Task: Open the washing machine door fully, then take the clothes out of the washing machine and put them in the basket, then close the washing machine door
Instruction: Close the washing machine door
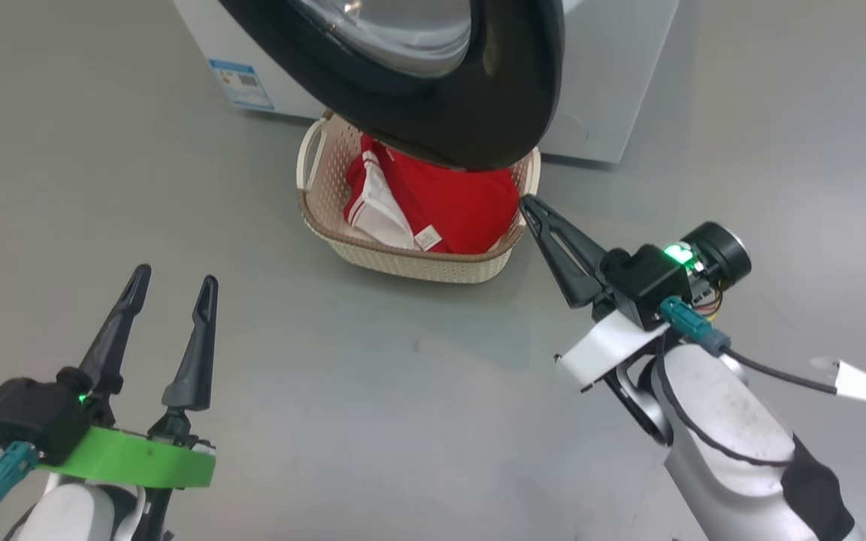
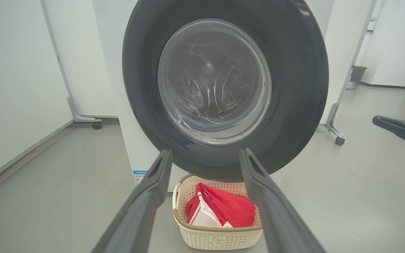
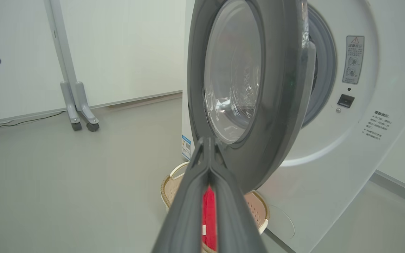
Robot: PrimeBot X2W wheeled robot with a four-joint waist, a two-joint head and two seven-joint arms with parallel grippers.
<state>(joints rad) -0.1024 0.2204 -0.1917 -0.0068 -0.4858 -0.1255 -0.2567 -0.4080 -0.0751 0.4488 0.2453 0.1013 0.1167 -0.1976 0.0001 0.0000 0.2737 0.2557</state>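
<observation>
Clothes (image 1: pixel 440 203) are in the basket (image 1: pixel 403 263), so the door (image 1: pixel 440 98) is next. My right pincer (image 1: pixel 525 201) is pressed together by its rim, I'd guess for pushing. My left pincer (image 1: pixel 177 275) is spread, idle.

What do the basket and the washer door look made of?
The small cream perforated basket looks like matt moulded plastic: regular punched holes, brown woven-look rim. The large round washing machine door has a glossy black rim, probably plastic, judging by its reflections, and a clear bulging centre, likely glass: see-through, with bright highlights.
</observation>
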